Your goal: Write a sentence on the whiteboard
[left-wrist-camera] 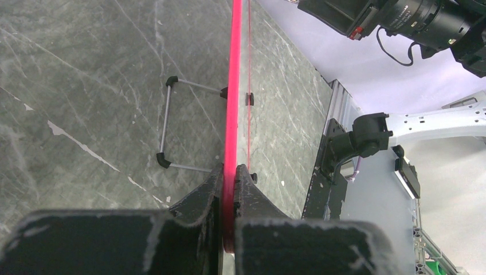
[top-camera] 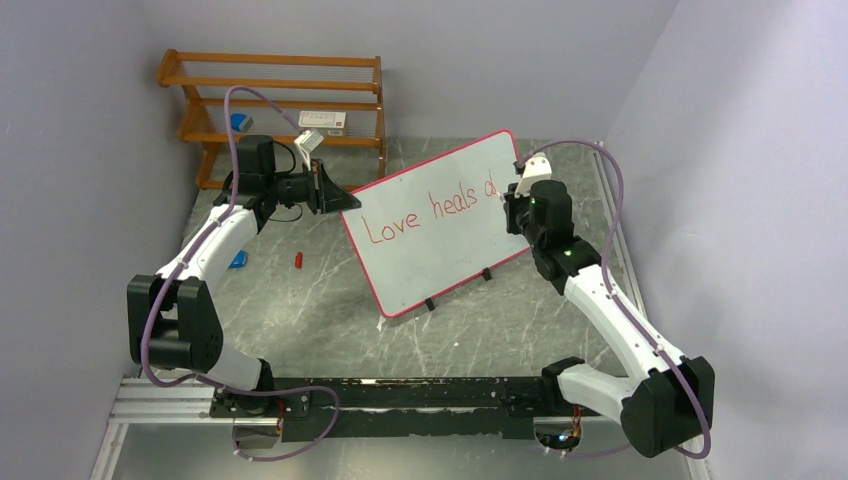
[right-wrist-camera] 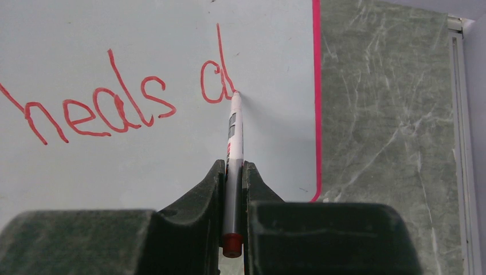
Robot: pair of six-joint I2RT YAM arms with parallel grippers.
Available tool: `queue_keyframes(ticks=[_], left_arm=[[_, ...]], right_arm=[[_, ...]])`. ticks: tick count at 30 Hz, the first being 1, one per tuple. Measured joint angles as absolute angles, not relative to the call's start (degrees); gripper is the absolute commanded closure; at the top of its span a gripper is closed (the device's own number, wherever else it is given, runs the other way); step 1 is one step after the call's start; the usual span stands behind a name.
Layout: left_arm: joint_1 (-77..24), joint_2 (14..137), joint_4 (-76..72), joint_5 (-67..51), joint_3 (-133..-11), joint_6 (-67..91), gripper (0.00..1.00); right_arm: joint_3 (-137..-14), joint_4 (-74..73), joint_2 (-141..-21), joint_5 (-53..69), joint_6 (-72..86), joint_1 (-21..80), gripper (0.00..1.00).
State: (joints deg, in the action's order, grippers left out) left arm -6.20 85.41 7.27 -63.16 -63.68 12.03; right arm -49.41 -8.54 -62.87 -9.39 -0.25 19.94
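The whiteboard [top-camera: 455, 265], white with a red-pink frame, stands tilted on small black feet in the middle of the table. The red sentence [top-camera: 430, 212] reads "Love heals al"; the right wrist view shows "heals" [right-wrist-camera: 97, 109] and "al" [right-wrist-camera: 215, 80]. My left gripper [top-camera: 325, 188] is shut on the board's left frame edge [left-wrist-camera: 232, 114], seen edge-on. My right gripper [top-camera: 515, 200] is shut on a white marker [right-wrist-camera: 234, 149] with a red end, its tip touching the board at the foot of the "l".
A wooden slatted rack [top-camera: 280, 100] stands at the back left with small items on it. A red cap [top-camera: 298, 260] and a blue object [top-camera: 238, 260] lie on the table left of the board. The board's wire stand [left-wrist-camera: 166, 123] is behind it.
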Motion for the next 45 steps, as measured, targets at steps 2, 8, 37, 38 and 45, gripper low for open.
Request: queue_keyframes(ticks=[2,8,37,38,45], left_arm=[[-6.2,85.4,7.3,-63.2,-63.7,12.0,0.95],[-6.2,85.4,7.3,-63.2,-63.7,12.0,0.95],[-6.2,85.4,7.3,-63.2,-63.7,12.0,0.95],[-6.2,85.4,7.3,-63.2,-63.7,12.0,0.95],[-6.2,85.4,7.3,-63.2,-63.7,12.0,0.95]], right_arm=[[-49.4,-8.6,-62.8,-9.7,-0.3,19.9,1.00],[-49.4,-8.5,-62.8,-10.2,-0.3,19.9,1.00],[-55.9,-4.9,-66.0,-9.4,-0.4,19.6,1.00],[-55.9,-4.9,-66.1,-9.3,-0.4,19.6,1.00],[-55.9,-4.9,-66.3,-9.0,-0.5,19.4,1.00]])
